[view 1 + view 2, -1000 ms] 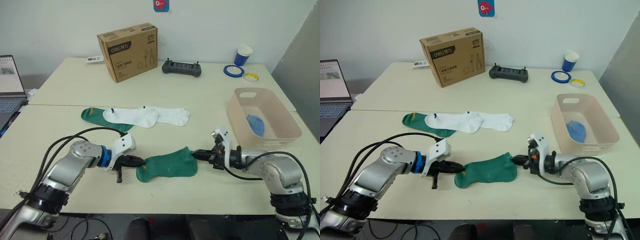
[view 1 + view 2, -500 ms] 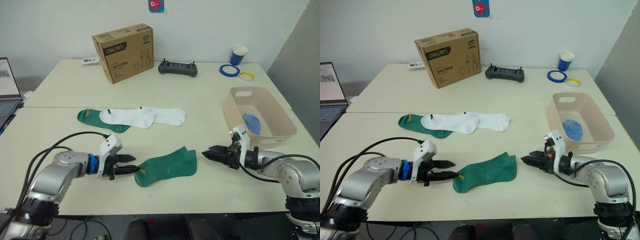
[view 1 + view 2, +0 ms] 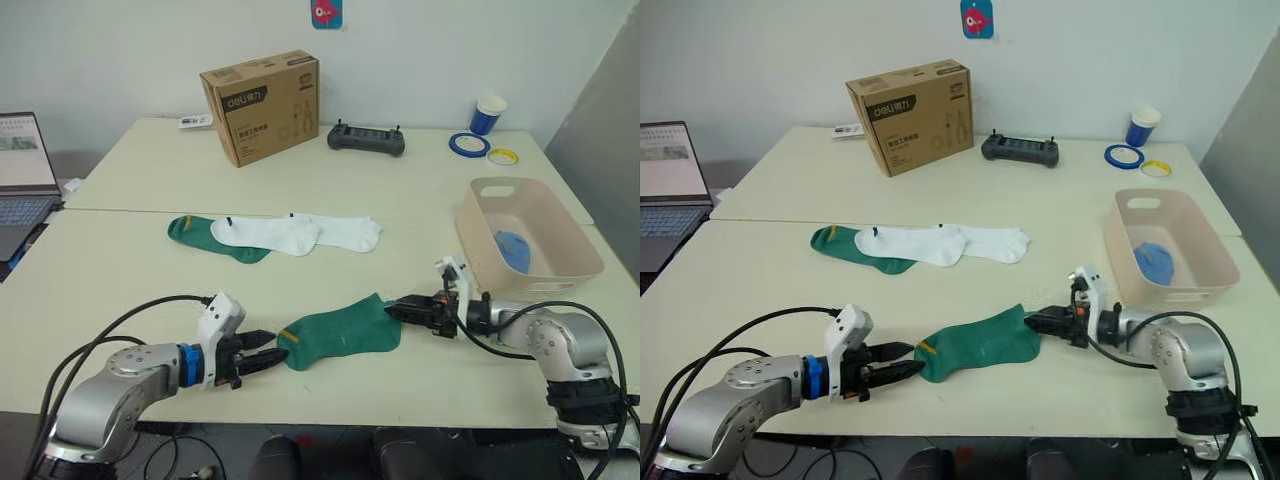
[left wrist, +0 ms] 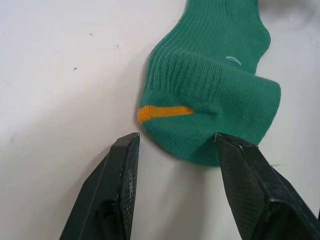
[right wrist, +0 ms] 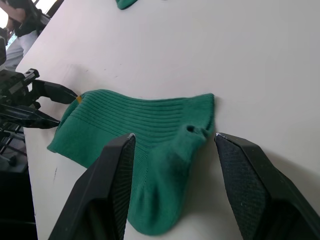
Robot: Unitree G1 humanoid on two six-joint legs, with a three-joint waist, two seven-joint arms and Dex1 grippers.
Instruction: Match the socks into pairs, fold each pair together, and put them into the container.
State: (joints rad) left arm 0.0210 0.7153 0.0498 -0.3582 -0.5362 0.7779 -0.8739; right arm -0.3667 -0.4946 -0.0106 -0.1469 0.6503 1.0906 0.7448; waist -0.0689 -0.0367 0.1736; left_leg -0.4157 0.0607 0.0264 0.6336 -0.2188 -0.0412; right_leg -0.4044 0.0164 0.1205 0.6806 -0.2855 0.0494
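Bright, even indoor light; soft shadows, no glare; wrist views maybe slightly soft.

Two green socks [image 3: 340, 331]; two white socks [image 3: 300, 233]; one tub [image 3: 545, 262]; one cardboard box [image 3: 262, 105]

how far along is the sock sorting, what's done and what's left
Done: a blue bundle lies in the tub, apparently the blue pair. In hand: both open grippers, left and right, sit at opposite ends of the near green sock, not yet gripping. Left: the far green sock and two white socks lie unpaired.
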